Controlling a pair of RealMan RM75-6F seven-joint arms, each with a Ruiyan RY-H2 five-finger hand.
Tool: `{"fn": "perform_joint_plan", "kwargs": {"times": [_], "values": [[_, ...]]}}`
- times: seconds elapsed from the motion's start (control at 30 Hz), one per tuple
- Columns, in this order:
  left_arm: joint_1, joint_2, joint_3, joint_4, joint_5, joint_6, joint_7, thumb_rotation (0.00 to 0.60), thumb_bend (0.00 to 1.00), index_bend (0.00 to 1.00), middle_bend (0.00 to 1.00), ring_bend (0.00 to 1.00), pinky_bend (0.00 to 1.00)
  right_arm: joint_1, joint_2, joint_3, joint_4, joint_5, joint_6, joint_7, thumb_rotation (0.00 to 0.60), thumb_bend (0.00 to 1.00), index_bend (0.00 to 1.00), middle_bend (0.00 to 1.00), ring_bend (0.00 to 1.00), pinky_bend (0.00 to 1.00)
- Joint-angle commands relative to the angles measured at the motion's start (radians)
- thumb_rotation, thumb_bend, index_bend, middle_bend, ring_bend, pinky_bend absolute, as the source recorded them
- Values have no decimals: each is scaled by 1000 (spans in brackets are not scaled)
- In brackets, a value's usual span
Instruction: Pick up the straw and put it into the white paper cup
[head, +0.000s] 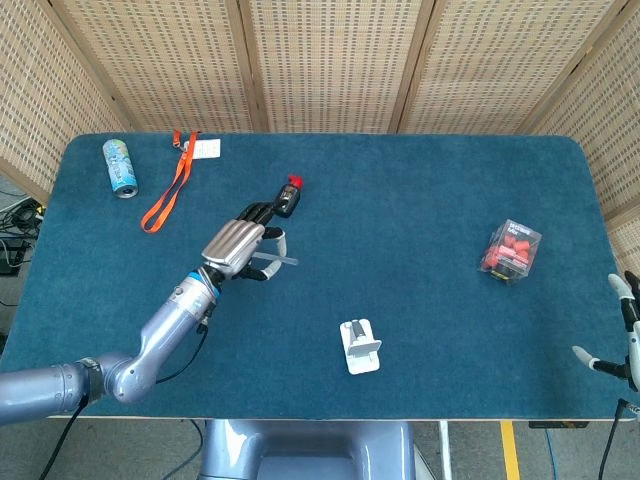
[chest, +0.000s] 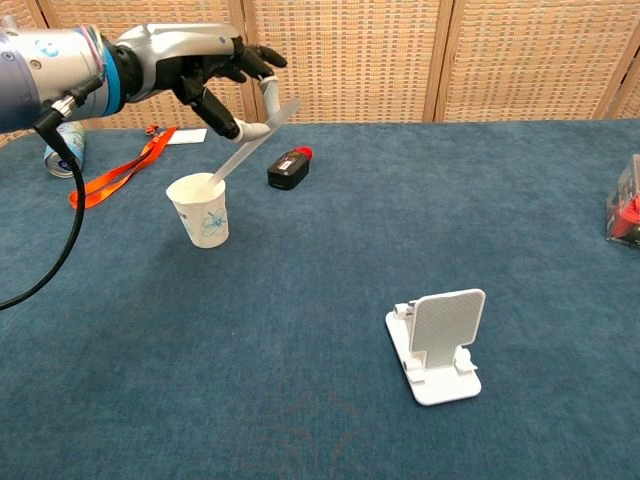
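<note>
Straw is pinched in the left hand's fingers, tilted, its lower tip at the white paper cup rim; release remains. The right hand looks empty.

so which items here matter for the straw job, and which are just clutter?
Job: straw, held tilted in the left hand, lower end at the mouth of the cup.

Clutter: can, orange lanyard, small black bottle, white stand, red box.
</note>
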Motion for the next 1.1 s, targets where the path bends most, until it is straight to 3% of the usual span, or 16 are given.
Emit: {"fn": "perform_joint_plan", "kwargs": {"times": [0.03, 0.17, 0.47, 0.83, 0.93, 1.07, 1.1], "values": [[46, -3, -1, 74, 82, -57, -151, 600, 416, 588, 0, 0, 16, 0, -1, 0, 0, 2, -1, -3, 600, 52, 39, 0, 0, 0], [68, -9, -2, 118, 132, -66, -244, 600, 415, 591, 0, 0, 16, 3, -4, 0, 2, 6, -5, -7, 600, 52, 39, 0, 0, 0], [127, 1, -59, 175, 216, -83, -575, 600, 415, 598, 0, 0, 15, 9, -12, -4, 6, 7, -16, -25, 600, 53, 39, 0, 0, 0], [136, -25, -26, 276, 307, -105, -717, 600, 415, 593, 0, 0, 14, 11, -16, -5, 5, 14, -20, -42, 600, 50, 39, 0, 0, 0], [137, -31, -21, 292, 319, -106, -740, 600, 398, 486, 0, 0, 6, 12, -17, -5, 5, 15, -21, -45, 600, 50, 39, 0, 0, 0], [137, -33, -8, 309, 344, -111, -769, 600, 282, 91, 0, 0, 0, 13, -19, -5, 6, 17, -22, -50, 600, 51, 39, 0, 0, 0], [137, -33, -5, 313, 349, -112, -777, 600, 269, 46, 0, 0, 0, 14, -20, -5, 6, 18, -24, -51, 600, 50, 39, 0, 0, 0]]}}
